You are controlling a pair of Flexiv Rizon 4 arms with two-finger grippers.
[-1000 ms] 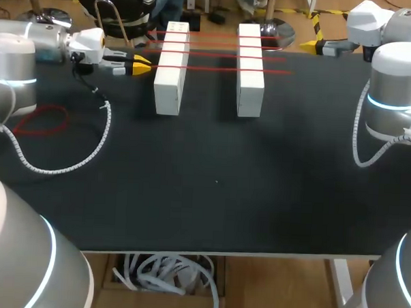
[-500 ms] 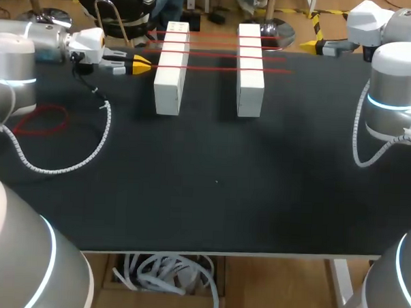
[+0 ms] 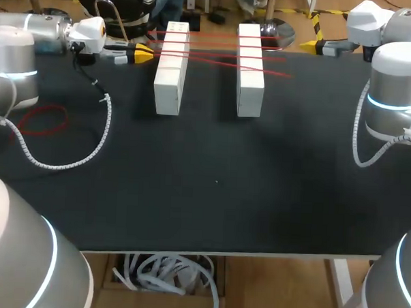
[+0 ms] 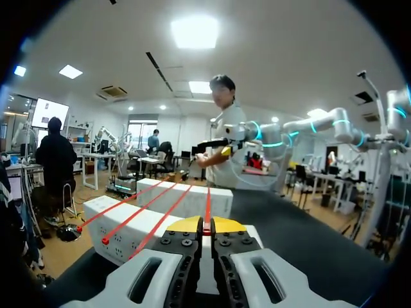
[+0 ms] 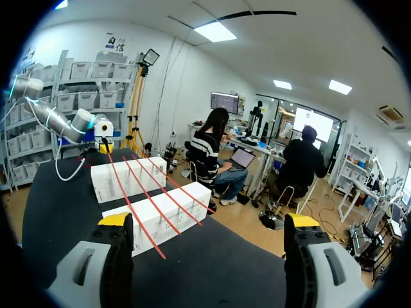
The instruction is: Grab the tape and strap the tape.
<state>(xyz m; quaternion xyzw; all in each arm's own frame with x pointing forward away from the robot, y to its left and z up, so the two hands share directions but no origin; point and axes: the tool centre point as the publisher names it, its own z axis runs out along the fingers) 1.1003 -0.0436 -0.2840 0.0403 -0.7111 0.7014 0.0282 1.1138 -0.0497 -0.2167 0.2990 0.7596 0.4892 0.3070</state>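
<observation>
My left gripper (image 3: 143, 54) sits near the far left corner of the tabletop (image 3: 210, 195), fingers pressed together on the end of one red tape (image 3: 274, 72). In my left wrist view the strand runs out from between the yellow tips (image 4: 207, 224) and straight ahead over the blocks. From above it crosses both white blocks (image 3: 172, 67) at a slant, while three other strands lie straight across them nearer the far edge. My right gripper (image 3: 309, 44) hangs by the far right corner with its fingers spread wide and nothing between them (image 5: 209, 221).

I judge the strand not to be under tension, and my hold is only a thin pinch at the tips. If I pull hard or twist, it may slip out and fall across the blocks. The slant is another worry. The strand could ride up over the left block's corner or land on a neighbouring strand instead of its own place. A sideways drag might also shift or tip a block, since I cannot see anything fixing them down. The far end sticks out free past the right block. A spare red loop (image 3: 40, 119) lies near the left edge, under my arm.
</observation>
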